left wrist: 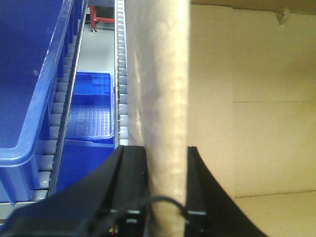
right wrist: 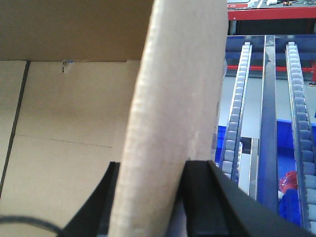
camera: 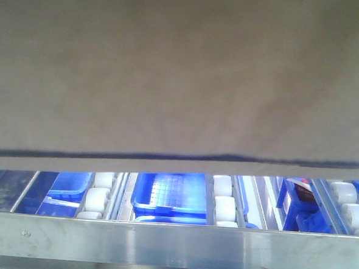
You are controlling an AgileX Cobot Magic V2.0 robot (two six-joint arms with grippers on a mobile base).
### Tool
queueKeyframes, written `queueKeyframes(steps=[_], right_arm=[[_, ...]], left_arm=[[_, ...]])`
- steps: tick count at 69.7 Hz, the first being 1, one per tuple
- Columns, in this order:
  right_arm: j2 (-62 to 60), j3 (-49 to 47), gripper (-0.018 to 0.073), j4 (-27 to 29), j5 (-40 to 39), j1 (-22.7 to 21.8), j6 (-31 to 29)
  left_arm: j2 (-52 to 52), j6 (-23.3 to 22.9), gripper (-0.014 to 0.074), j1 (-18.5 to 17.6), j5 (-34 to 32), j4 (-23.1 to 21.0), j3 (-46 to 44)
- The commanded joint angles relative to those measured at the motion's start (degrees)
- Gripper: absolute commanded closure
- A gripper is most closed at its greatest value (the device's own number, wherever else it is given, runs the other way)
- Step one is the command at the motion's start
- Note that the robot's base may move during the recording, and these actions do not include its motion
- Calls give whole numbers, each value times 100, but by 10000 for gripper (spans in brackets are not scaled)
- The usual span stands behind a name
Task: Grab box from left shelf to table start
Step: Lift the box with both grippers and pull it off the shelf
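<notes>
Pincers first: left pincer (left wrist: pixel 165 153) clamps one wall of the box (left wrist: pixel 163 89), right pincer (right wrist: pixel 154 168) clamps the opposite wall. Box fills my front view, above the left shelf (camera: pixel 173 244) front rail. Inside looks empty, so probably light, but the cardboard flexes; I'd grip low. Rail lip may snag the bottom edge; roller tracks (camera: pixel 224 204) and blue bins (camera: pixel 169 195) crowd beyond.

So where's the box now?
The box fills the front view's top, above the shelf rail; left hand and right hand each pinch a wall.

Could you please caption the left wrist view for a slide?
Left gripper clamped on the box wall, roller track alongside.
</notes>
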Motion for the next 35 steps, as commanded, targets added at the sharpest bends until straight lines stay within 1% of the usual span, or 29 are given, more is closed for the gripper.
queueKeyframes(steps=[1,35], right_arm=[[130,-180,499,213,-822,-9,-8],[130,-180,500,213,-821,-9,-8]], left_arm=[[71,-12,688,-40,-983,-533,-204],[71,-12,689,-40,-983,-533,-204]])
